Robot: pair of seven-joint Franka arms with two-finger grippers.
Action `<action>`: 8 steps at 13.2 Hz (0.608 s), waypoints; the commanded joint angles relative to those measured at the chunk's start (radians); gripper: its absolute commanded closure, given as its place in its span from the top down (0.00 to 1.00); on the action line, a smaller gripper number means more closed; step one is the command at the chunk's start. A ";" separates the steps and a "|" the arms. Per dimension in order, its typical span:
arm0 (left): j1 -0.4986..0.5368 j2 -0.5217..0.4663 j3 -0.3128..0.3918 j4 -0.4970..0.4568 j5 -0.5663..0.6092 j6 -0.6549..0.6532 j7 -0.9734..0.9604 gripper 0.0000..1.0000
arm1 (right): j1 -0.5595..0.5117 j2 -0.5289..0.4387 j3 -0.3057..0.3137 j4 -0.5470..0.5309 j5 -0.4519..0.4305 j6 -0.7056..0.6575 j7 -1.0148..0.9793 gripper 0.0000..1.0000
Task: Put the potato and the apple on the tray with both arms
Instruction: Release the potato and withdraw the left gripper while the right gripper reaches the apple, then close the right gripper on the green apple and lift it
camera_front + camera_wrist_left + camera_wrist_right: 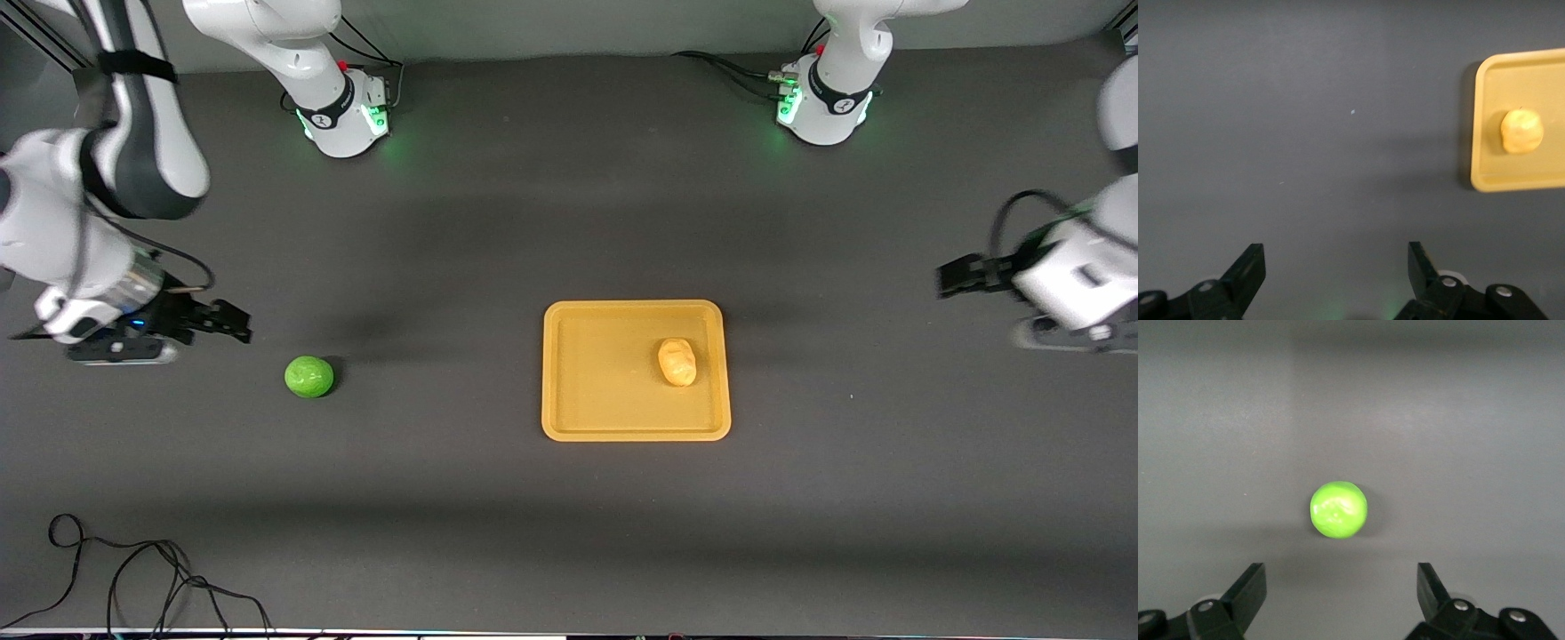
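**Potato on tray, apple on bare tabletop**

Potato (pixel 677 362) lying on tray (pixel 587 391), in the half toward the left arm's end, apart from the rim. Tray flat on dark tabletop (pixel 533 222), about midway between the two ends. Apple (pixel 309 376) alone on the tabletop, well apart from the tray, toward the right arm's end.

Left pincer (pixel 949 276) up over bare tabletop at the left arm's end, well clear of the tray; fingers (pixel 1248 265) spread wide, nothing between them. Tray corner and potato visible in the left wrist view, off to one side.

Right pincer (pixel 233 322) over the tabletop near the apple, not touching it; fingers (pixel 1251 588) wide apart, gripping nothing. Apple centred ahead of the open jaws in the right wrist view.

Loose black cable (pixel 133 578) on the tabletop edge nearest the front camera.
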 commanded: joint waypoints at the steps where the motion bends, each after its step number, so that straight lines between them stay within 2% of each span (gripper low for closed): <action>1: 0.065 -0.003 -0.015 0.045 0.001 -0.058 0.080 0.94 | 0.014 0.063 -0.004 -0.071 0.024 0.166 -0.016 1.00; 8: 0.101 -0.064 -0.012 0.064 -0.033 -0.108 0.079 0.93 | 0.017 0.301 0.001 -0.072 0.026 0.496 -0.015 1.00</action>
